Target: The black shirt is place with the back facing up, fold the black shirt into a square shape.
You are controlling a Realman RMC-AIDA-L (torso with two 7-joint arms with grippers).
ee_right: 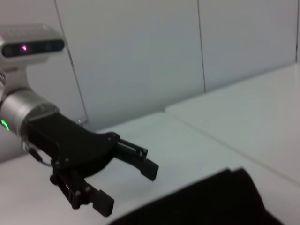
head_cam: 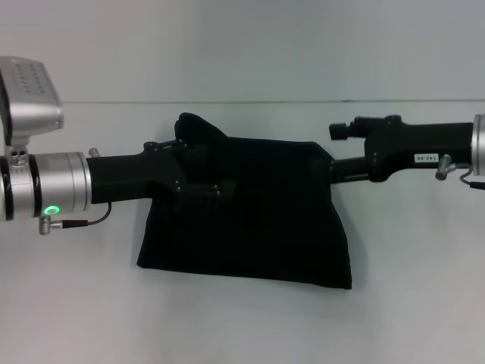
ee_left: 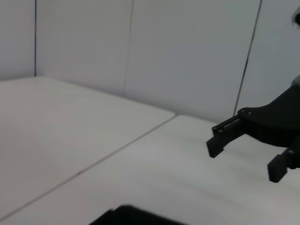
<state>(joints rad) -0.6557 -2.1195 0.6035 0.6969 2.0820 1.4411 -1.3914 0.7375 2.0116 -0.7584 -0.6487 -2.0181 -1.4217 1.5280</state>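
The black shirt lies folded into a rough rectangle in the middle of the white table, with a bump of cloth sticking up at its far left corner. No lettering shows on the shirt. My left gripper hovers over the shirt's left part. The right wrist view shows the left gripper open and holding nothing, above the shirt. My right gripper is at the shirt's far right corner. In the left wrist view the right gripper is open and bare, and an edge of the shirt shows.
The white table spreads around the shirt on all sides. A pale panelled wall stands behind its far edge. Seams run across the tabletop.
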